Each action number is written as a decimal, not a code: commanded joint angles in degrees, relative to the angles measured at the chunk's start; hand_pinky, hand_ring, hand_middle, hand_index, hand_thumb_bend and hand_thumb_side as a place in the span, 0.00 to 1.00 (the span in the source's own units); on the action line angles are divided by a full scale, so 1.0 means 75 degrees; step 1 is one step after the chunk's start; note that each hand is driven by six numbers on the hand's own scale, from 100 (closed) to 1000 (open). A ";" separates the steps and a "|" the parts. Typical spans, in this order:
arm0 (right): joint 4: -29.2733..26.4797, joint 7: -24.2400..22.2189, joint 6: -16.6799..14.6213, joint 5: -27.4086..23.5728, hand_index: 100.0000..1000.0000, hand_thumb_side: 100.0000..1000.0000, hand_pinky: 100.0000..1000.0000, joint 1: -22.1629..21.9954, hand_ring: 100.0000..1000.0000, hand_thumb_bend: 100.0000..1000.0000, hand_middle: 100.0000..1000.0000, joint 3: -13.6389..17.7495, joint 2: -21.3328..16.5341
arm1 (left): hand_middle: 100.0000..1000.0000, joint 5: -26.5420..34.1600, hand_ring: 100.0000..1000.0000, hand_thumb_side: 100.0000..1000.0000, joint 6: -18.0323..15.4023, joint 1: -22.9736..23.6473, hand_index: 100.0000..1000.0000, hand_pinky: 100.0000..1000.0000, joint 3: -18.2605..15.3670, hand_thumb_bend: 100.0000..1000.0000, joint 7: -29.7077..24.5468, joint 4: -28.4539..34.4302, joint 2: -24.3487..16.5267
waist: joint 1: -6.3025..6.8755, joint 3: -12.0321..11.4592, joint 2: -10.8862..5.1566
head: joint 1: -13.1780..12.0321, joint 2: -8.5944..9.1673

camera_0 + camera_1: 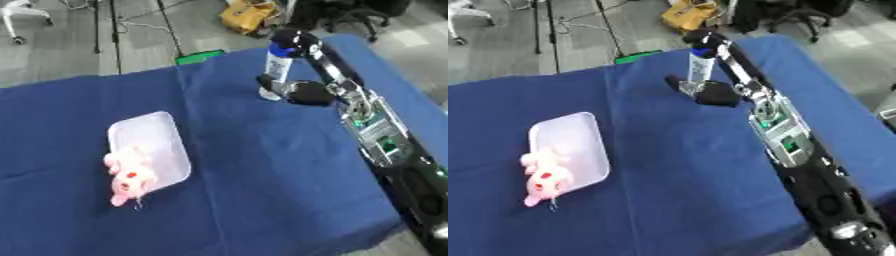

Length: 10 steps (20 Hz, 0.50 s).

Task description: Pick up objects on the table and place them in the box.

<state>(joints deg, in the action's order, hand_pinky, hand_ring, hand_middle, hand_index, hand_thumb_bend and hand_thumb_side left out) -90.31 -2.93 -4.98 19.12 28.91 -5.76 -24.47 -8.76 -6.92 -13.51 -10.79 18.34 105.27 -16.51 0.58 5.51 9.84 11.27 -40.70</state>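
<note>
The right hand (296, 70) reaches out over the far part of the table, its fingers (293, 40) and thumb (268, 86) curled round a tall bottle (278, 64) (white body, blue top), which stands upright with its base at or just above the blue tablecloth (262, 175). The arm runs back from it to the lower right corner. Well apart, toward the near left, lies a clear shallow box (153, 140) on the cloth, and a pink plush toy (128, 176) rests at its near end, partly hanging over the rim. The left hand shows in neither view
</note>
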 commanded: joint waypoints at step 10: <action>-0.0516 0.0123 0.0066 -0.0178 0.86 0.43 0.82 -0.0044 0.86 0.51 0.89 0.0184 -0.0188 | 0.75 -0.0130 0.76 0.91 -0.0010 -0.0035 0.81 0.76 -0.0003 0.46 -0.0132 0.0115 -0.0104 | -0.0027 -0.0004 -0.0392 | -0.0060 0.0095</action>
<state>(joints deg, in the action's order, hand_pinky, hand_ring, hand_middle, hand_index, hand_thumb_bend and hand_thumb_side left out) -92.60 -2.26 -4.56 18.29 27.96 -5.19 -24.48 -9.43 -6.94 -13.51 -10.74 17.57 105.27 -16.51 0.58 5.50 9.84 10.89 -40.70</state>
